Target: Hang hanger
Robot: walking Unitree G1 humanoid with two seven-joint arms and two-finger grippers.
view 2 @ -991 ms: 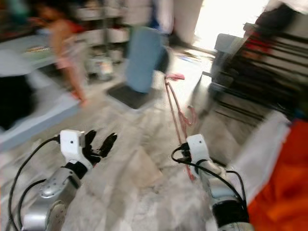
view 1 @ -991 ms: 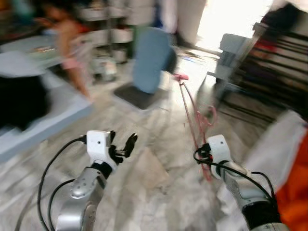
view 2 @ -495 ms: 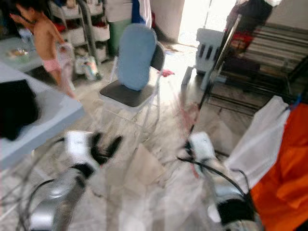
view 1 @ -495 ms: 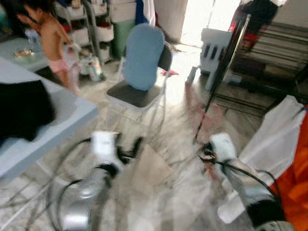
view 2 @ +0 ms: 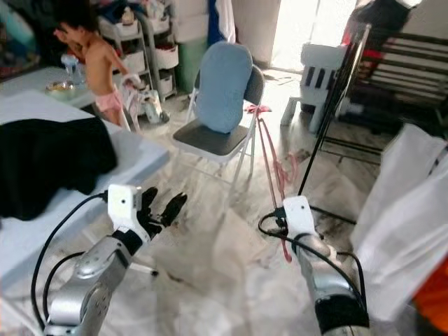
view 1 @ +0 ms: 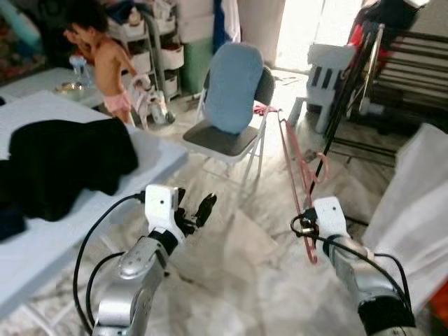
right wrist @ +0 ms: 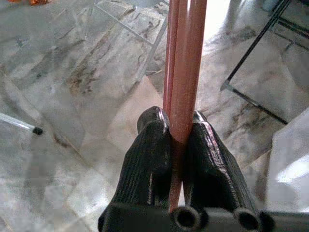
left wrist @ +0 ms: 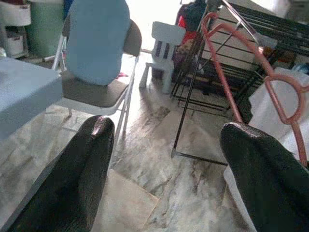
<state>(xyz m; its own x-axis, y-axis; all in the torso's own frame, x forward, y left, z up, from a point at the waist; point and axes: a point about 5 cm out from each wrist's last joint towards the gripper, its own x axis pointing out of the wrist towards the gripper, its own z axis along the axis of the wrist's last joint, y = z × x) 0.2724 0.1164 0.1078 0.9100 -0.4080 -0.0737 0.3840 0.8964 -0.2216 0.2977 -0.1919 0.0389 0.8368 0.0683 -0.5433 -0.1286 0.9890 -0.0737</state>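
Marble floor [view 1: 245,273] spreads under a folding chair [view 1: 231,105] with a blue cushion (a black drying rack [view 1: 392,77] stands to the right). The right gripper [right wrist: 173,145] pinches the pink hanger [view 1: 294,175], held upright above the floor; the left gripper [view 1: 197,212] hovers spread, empty.

The view has swung left, revealing the black garment [view 1: 63,164].

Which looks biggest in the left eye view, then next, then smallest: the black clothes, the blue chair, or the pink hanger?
1. black clothes, though they lie nearer the camera.
2. blue chair.
3. pink hanger, long but thin, clamped in the right gripper.
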